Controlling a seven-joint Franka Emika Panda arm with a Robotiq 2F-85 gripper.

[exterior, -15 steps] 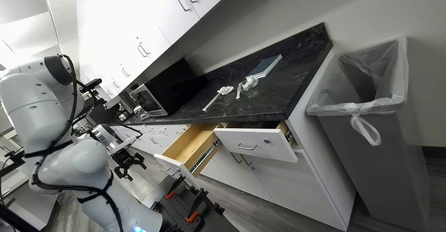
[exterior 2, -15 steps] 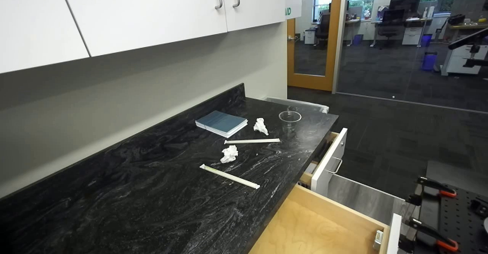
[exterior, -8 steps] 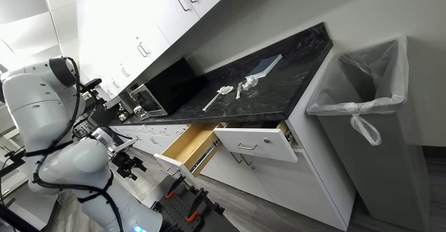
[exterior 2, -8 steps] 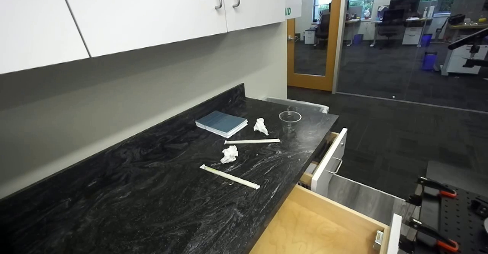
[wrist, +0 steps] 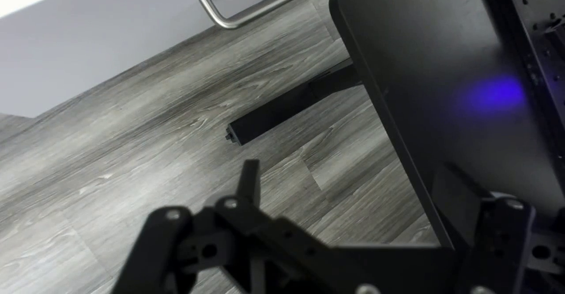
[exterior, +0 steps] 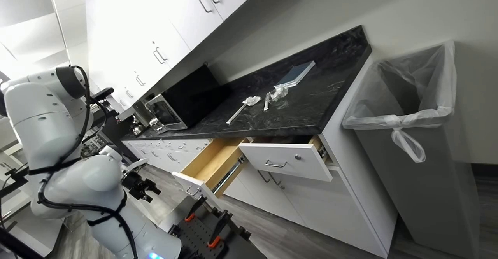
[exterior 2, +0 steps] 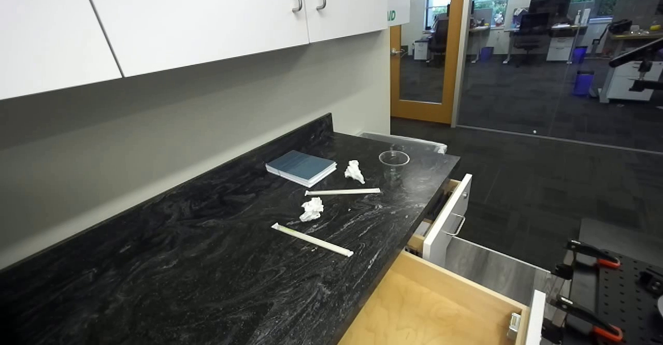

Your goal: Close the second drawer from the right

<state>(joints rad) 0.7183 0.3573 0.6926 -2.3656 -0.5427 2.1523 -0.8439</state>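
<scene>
Second drawer from the right (exterior: pixel 218 161): narrow; pale yellow wooden box, flat white front, bar handle; drawn well out from beneath the black marbled countertop (exterior 2: pixel 207 283), metal side runner exposed; box interior seen from above in an exterior view, with a small metal fitting near the front;

Gripper (wrist: pixel 351 170): black, two-fingered; fingers (wrist: pixel 250 181) spread wide apart in the wrist view, wood-look floor (wrist: pixel 154 152) and part of a black tabletop (wrist: pixel 410 64) showing beyond them; in an exterior view it hangs at the end of the white robot arm (exterior: pixel 87 181), near the narrow drawer's front and apart from it;

Wider white-fronted drawer (exterior: pixel 290 158): right-hand neighbour; slim handle, round lock; partly open, front less far out than the narrow one's;

On the countertop, in an exterior view: blue-covered book (exterior 2: pixel 301 166), white page edges; crumpled white tissues (exterior 2: pixel 312 209), two; slim paper-wrapped sticks (exterior 2: pixel 313 240), two; clear plastic cup (exterior 2: pixel 394 164), upright;

Surroundings: microwave (exterior: pixel 167 113), farther along the countertop; grey waste bin (exterior: pixel 420 173) with translucent liner, just beside the cabinet's end; white wall cabinets (exterior: pixel 155 25) above; perforated black plate (exterior: pixel 196 231) with two clamps (exterior: pixel 219 228), orange at their lower ends, near the foot of the arm.
</scene>
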